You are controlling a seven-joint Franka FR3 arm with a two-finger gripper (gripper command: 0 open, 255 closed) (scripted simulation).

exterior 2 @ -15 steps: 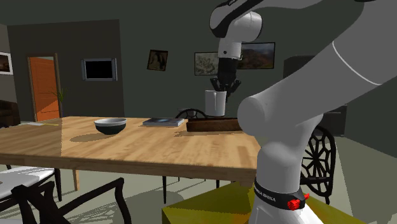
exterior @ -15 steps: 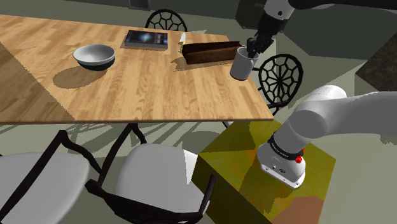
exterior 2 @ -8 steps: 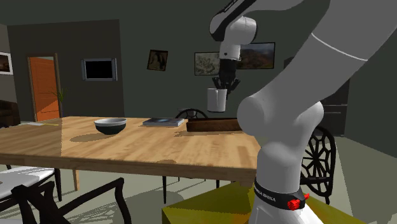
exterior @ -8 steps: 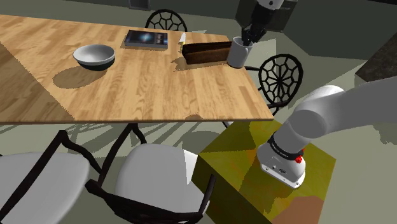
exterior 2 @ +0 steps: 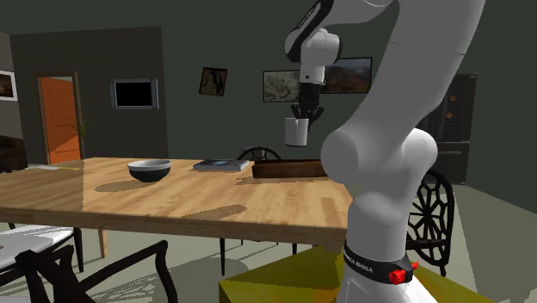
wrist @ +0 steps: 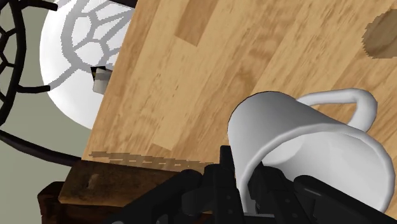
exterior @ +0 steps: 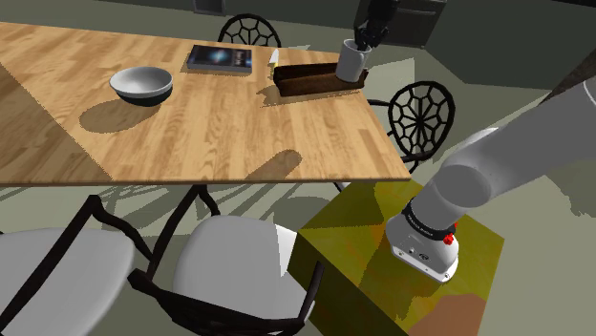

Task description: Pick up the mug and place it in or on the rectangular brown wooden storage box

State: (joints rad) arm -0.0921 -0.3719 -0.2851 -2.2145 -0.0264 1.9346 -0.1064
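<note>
Gripping the mug [exterior: 351, 60] by its rim, gripper [exterior: 362, 43] is clamped on it; mug hangs in air, just above the box [exterior: 308, 78] nr one end, over table's [exterior: 191, 124] far corner.

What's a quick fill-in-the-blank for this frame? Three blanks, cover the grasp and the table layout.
The gripper holds the mug by its ____.
The mug hangs ____ the brown box, not touching it.
On the table, the book lies ____ the bowl and the box.
Missing words: rim; above; between.
</note>
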